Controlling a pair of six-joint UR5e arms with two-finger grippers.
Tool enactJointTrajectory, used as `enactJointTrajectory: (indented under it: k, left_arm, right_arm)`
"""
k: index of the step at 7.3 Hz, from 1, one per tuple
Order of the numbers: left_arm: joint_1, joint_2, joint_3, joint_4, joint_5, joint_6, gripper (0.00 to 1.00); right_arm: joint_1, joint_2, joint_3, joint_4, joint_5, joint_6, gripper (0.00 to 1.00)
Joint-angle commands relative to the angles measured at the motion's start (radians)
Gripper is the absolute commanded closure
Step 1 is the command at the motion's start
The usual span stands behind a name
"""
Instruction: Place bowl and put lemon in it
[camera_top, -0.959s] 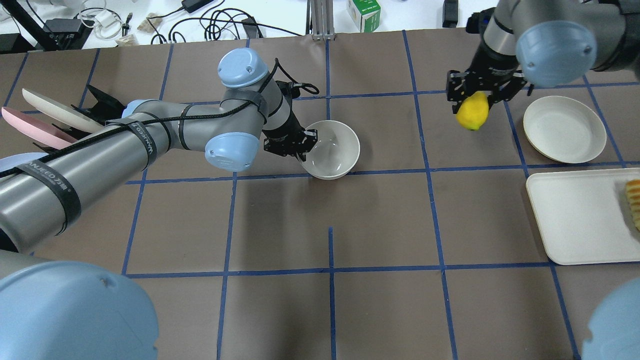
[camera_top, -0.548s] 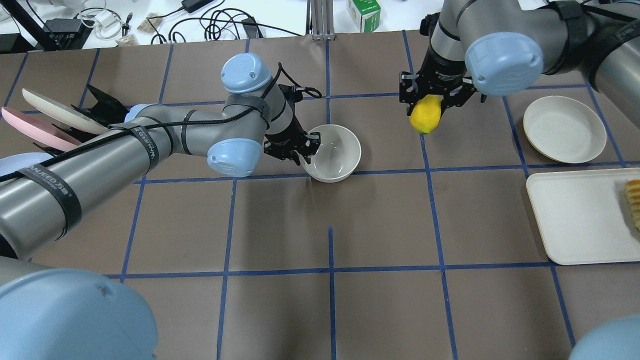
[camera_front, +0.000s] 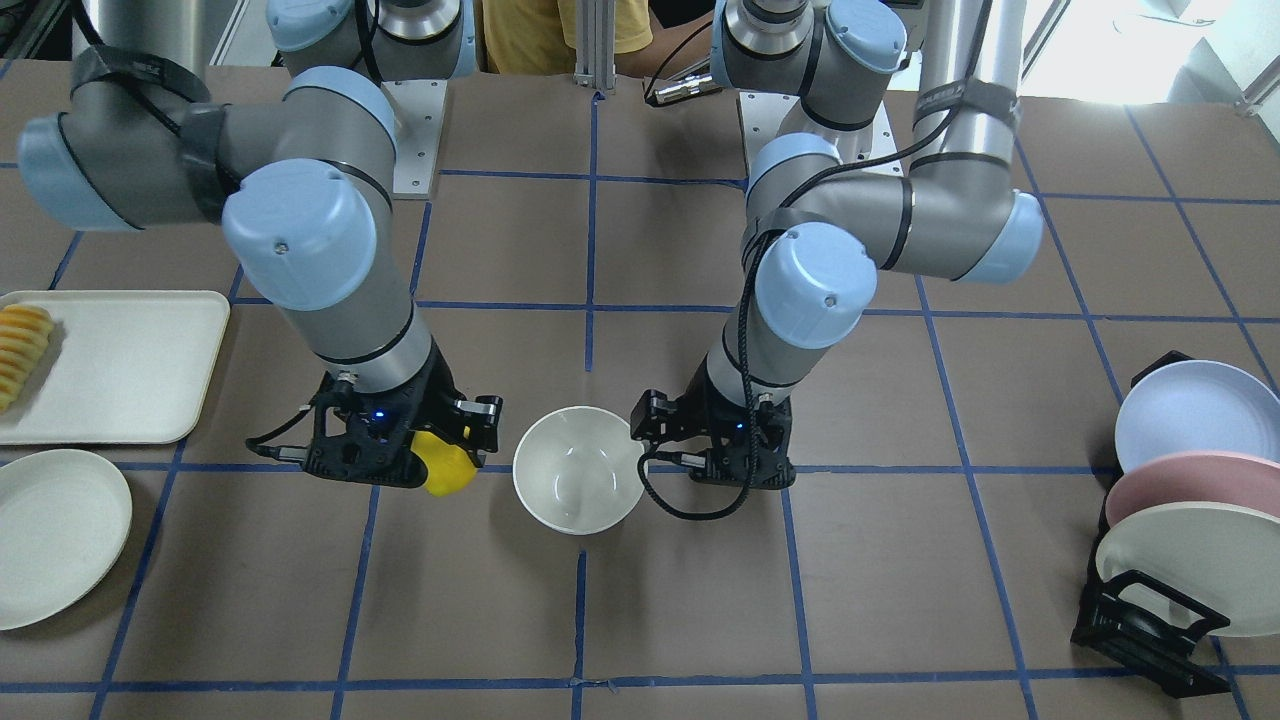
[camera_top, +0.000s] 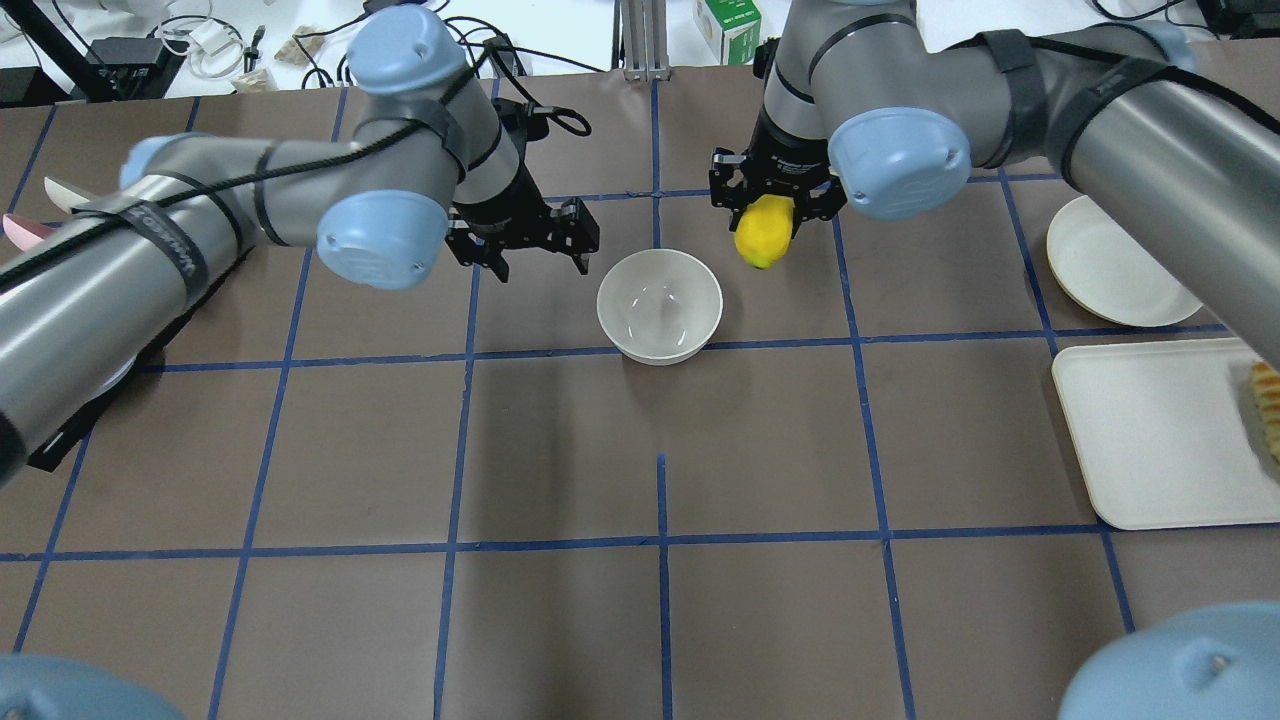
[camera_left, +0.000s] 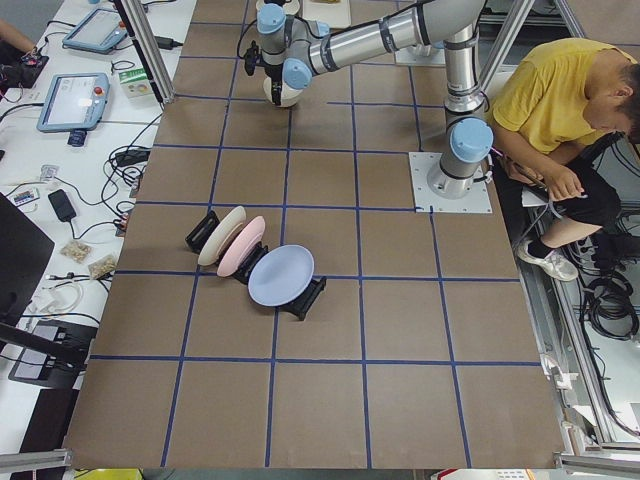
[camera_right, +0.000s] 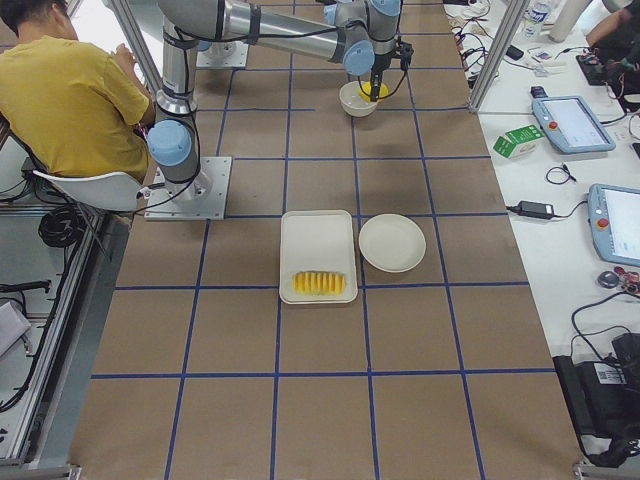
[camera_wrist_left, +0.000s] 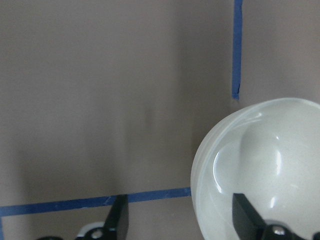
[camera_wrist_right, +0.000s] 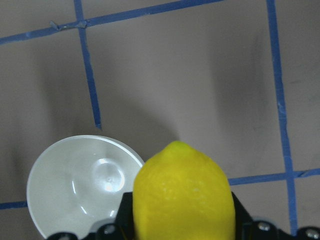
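Observation:
The off-white bowl (camera_top: 659, 305) stands upright and empty on the brown table; it also shows in the front view (camera_front: 579, 483) and both wrist views (camera_wrist_left: 260, 165) (camera_wrist_right: 85, 185). My left gripper (camera_top: 541, 262) is open and empty, just left of the bowl and apart from it, as the left wrist view (camera_wrist_left: 182, 222) shows. My right gripper (camera_top: 765, 215) is shut on the yellow lemon (camera_top: 763, 232), held in the air just beyond the bowl's right rim. The lemon also shows in the front view (camera_front: 445, 465) and fills the right wrist view (camera_wrist_right: 182, 195).
A flat off-white plate (camera_top: 1110, 265) and a white tray (camera_top: 1160, 440) with sliced yellow-orange food (camera_top: 1268, 395) lie at the right. A rack of blue, pink and cream plates (camera_front: 1190, 500) stands at my far left. A seated person (camera_right: 70, 100) is behind the robot base.
My left gripper has let go of the bowl's rim, opened and drawn back to the left. My right arm has carried the lemon leftward, close to the bowl.

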Motion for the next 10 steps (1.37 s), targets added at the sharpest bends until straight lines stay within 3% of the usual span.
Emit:
enactJointTrajectory:
  k: [1,3,5,6,8,10]
  left_arm:
    - [0.022,0.127,0.109,-0.264,0.089,0.073,0.0]
    - [0.017,0.23,0.087,-0.322,0.122,0.113,0.0]
    - [0.064,0.263,0.047,-0.311,0.133,0.16,0.0]
    - [0.15,0.27,0.068,-0.306,0.118,0.185,0.0]
    - [0.189,0.306,0.056,-0.309,0.124,0.19,0.0]
    - [0.183,0.301,0.057,-0.315,0.122,0.17,0.0]
  right_arm:
    - [0.107,0.099,-0.043,-0.06,0.0,0.126,1.0]
    - [0.141,0.152,-0.044,-0.091,0.0,0.186,1.0]
    - [0.143,0.181,-0.037,-0.085,0.0,0.188,1.0]
    - [0.143,0.184,-0.036,-0.079,0.0,0.188,0.88]
    - [0.143,0.186,-0.016,-0.074,0.001,0.188,0.37]
    - [0.143,0.184,0.015,-0.077,-0.008,0.189,0.01]
